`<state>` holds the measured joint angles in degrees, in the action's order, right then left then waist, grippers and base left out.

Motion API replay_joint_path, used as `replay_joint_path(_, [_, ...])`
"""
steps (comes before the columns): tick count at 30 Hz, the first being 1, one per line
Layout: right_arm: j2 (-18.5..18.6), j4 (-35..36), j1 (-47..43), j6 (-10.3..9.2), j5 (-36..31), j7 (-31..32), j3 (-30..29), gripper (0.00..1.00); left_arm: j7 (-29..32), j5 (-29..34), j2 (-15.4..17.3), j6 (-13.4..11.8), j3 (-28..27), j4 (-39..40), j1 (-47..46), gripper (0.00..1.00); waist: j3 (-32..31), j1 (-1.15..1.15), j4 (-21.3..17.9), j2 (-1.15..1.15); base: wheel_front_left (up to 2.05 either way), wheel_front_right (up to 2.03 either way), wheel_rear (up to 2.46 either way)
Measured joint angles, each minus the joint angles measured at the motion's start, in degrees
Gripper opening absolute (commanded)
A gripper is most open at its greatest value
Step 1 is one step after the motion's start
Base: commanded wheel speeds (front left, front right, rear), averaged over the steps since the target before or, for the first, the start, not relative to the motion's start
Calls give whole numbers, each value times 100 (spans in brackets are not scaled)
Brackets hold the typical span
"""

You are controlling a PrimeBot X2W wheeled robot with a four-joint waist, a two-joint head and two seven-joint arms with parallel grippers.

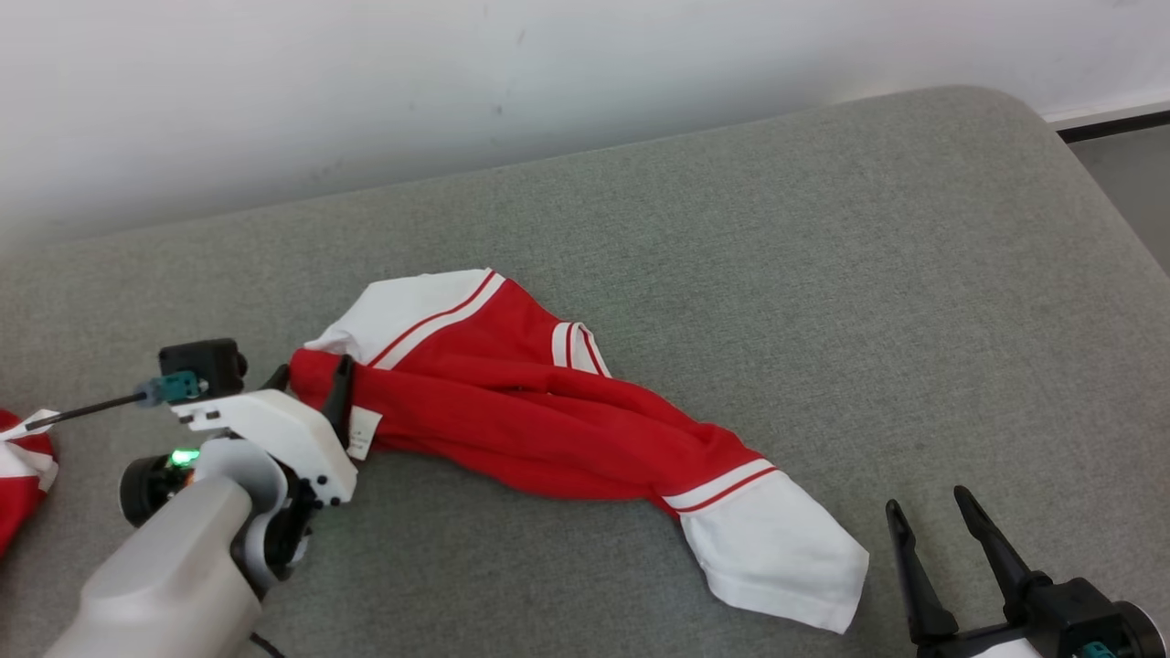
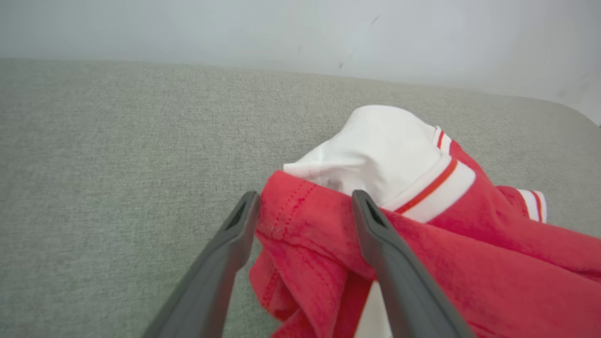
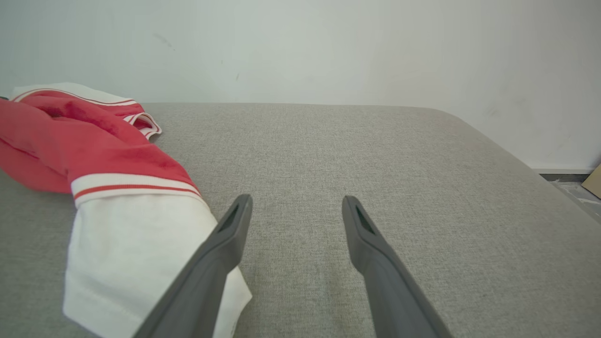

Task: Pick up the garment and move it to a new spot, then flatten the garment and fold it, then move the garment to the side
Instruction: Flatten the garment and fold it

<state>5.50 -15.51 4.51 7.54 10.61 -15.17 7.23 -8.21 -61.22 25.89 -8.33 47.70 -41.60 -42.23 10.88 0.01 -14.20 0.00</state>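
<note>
The red garment (image 1: 548, 420) with white sleeves and red stripes lies bunched in a long band on the grey cushion (image 1: 823, 274). One white sleeve (image 1: 777, 548) points toward the front right, the other (image 1: 411, 306) sits at the back left. My left gripper (image 1: 311, 379) is at the garment's left end and stands open, with the red hem (image 2: 305, 220) bulging between its two fingers (image 2: 244, 220). My right gripper (image 1: 928, 503) stands open at the lower right, just right of the front white sleeve (image 3: 136, 253), with nothing between its fingers.
A second red and white piece of cloth (image 1: 23, 466) lies at the far left edge. The cushion ends in a rounded corner at the back right, with dark floor (image 1: 1129, 164) beyond. A pale wall (image 1: 457, 82) runs behind.
</note>
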Motion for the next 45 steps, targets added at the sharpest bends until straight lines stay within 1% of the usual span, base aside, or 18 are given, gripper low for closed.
replay_joint_path(5, [-13,-14,46,0,-3,-1,11,100,-55,-36,-119,163,11,-254,-84,100,-5,0,47,0,0,0,0])
replay_joint_path(10, [-22,-19,113,0,-8,0,44,100,15,-80,-252,360,62,-489,-119,100,-8,0,68,0,0,0,0])
replay_joint_path(13, [-26,-22,122,0,-8,-1,64,100,23,-90,-333,437,80,-628,-129,100,-8,0,68,0,0,0,0])
replay_joint_path(14, [-26,-22,122,0,-8,-1,66,100,12,-92,-361,471,81,-662,-138,93,-11,0,67,0,0,0,0])
replay_joint_path(15, [-26,-22,122,0,-8,-1,70,100,4,-96,-380,487,81,-700,-149,62,-17,0,67,0,0,0,0])
replay_joint_path(16, [-27,-23,122,0,-7,-1,70,100,3,-96,-400,521,91,-735,-160,41,-25,0,67,0,0,0,0])
replay_joint_path(17, [-29,-24,122,0,-7,-1,65,100,-1,-97,-416,538,94,-766,-166,27,-33,0,68,0,0,0,0])
replay_joint_path(18, [-27,-25,121,0,-7,-1,60,100,-7,-96,-436,559,102,-788,-170,3,-40,0,73,0,0,0,0])
replay_joint_path(19, [-27,-26,118,0,-7,-1,48,100,-44,-96,-452,590,112,-802,-171,0,-49,0,82,0,0,0,0])
replay_joint_path(25, [-29,-43,-15,0,-7,-1,-10,100,-179,-86,-506,660,145,-775,-168,0,-187,0,203,0,0,0,0])
replay_joint_path(29, [-25,-49,-99,0,-8,-1,-21,100,-305,-96,-459,666,97,-463,-30,0,-345,0,324,0,0,0,0])
replay_joint_path(33, [-15,-56,-243,0,-8,0,-55,100,-378,-151,-264,455,42,269,374,0,-522,-1,470,0,0,0,0])
replay_joint_path(35, [-3,-57,-335,0,-8,0,-78,100,-374,-175,-109,263,49,795,723,0,-600,-1,563,0,0,0,0])
replay_joint_path(37, [-7,-46,-409,0,-8,-1,-81,100,-350,-263,79,-21,30,1435,1139,0,-665,-1,664,0,0,0,0])
replay_joint_path(43, [8,-2,-526,0,-2,0,-88,100,-333,-494,615,-1020,-7,3370,2486,0,-750,-1,916,0,0,0,0])
replay_joint_path(45, [12,11,-550,0,-2,-1,-93,100,-344,-598,736,-1262,-66,3880,2849,0,-748,-1,969,0,0,0,0])
